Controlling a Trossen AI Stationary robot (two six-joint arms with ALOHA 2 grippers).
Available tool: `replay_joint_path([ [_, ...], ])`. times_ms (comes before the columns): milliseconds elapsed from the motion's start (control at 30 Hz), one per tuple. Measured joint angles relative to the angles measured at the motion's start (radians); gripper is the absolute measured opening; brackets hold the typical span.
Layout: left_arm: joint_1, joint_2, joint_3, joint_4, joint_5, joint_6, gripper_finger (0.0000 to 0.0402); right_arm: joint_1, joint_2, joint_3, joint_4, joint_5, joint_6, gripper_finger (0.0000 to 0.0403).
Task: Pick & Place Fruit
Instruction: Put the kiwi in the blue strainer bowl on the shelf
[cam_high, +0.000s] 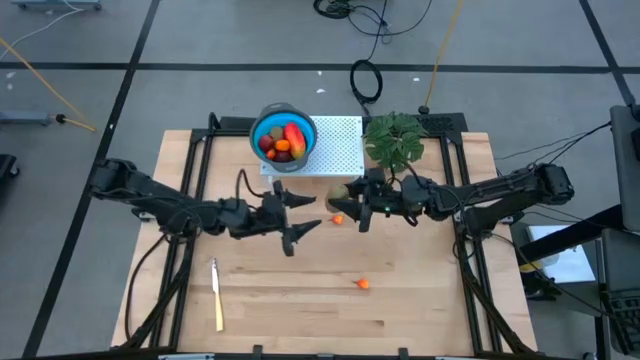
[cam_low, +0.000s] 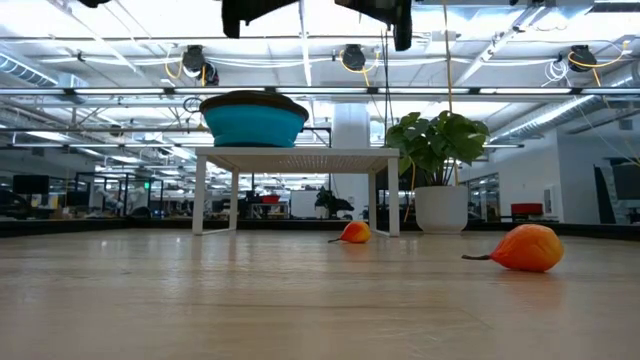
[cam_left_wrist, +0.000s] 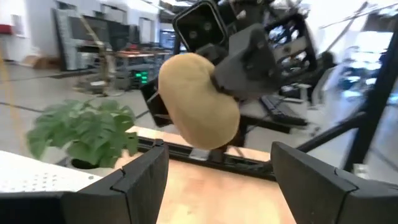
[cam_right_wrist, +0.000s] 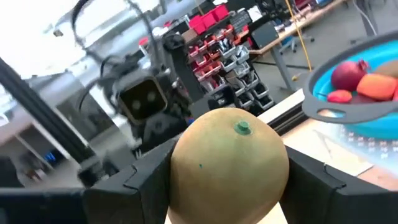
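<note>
The right tool (cam_high: 349, 200) is clamped on an olive-brown oval fruit (cam_right_wrist: 229, 163), held up off the desk (cam_high: 420, 300) just in front of the white perforated stand (cam_high: 335, 145). In the right wrist view the fruit fills the gap between the two dark fingers (cam_right_wrist: 124, 190), its small green stem mark facing the camera. The left wrist view shows the same fruit (cam_left_wrist: 198, 99) from the other side, gripped at one end by the right tool. The left tool (cam_high: 300, 215) hangs near it with its fingers (cam_left_wrist: 140, 177) spread wide apart, holding nothing, pointed at the fruit.

On the stand sits a blue bowl (cam_high: 263, 125) that holds a larger red-orange-yellow piece (cam_high: 293, 136), dark red balls (cam_high: 269, 142) and a small orange one (cam_high: 283, 146). One tiny orange fruit (cam_high: 338, 219) lies on the desk just below the right tool; another tiny orange fruit (cam_high: 362, 283) lies farther toward the front edge, well apart from the first. A leafy green plant (cam_high: 393, 140) in a white pot (cam_low: 441, 209) stands just beside the stand. A slim cream-yellow knife (cam_high: 216, 293) lies on the desk's front left part.
</note>
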Motion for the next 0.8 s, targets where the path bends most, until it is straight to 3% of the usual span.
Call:
replay_joint_path([
  [133, 0.0, 0.059, 0.043, 0.001, -0.074, 0.042, 0.0282, -0.002, 0.0, 0.0, 0.0, 0.001, 0.085, 0.0228],
  [333, 0.0, 0.123, 0.103, 0.001, -0.167, 0.124, 0.0282, -0.002, 0.0, 0.0, 0.0, 0.01, 0.088, 0.0227],
  [467, 0.0, 0.145, 0.124, 0.004, -0.243, 0.141, 0.0282, 0.0, 0.0, 0.0, -0.001, 0.078, 0.08, 0.0225],
  [800, 0.002, 0.151, 0.133, 0.01, -0.291, 0.132, 0.0282, 0.011, 0.0, 0.0, 0.001, 0.189, 0.06, 0.0224],
])
